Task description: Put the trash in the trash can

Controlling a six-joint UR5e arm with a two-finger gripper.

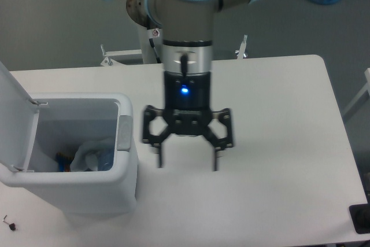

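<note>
Camera view: gripper [187, 161] is seen over the bare white surface [277, 143], fingers spread wide with nothing between them, pointing down, slightly motion-blurred. Trash can [124, 183] sits at the left edge of the surface, flip lid [14, 108] stood upright on its far-left side, presumably so the opening is left clear for drops from above; grey push panel [125, 133] is visible on the right rim, facing the gripper. Inside the can a clear plastic bottle [92, 155] can be made out lying low against the bottom, with some bluish and reddish bits beside it that cannot be identified; the small paper piece cannot be picked out for certain. Bottle is judged deposited, well to the left of the gripper and below rim level, separated from it by the can's right wall. No loose trash is seen on the surface, so the task is judged complete or nearly so. Lid is not yet closed.
</note>
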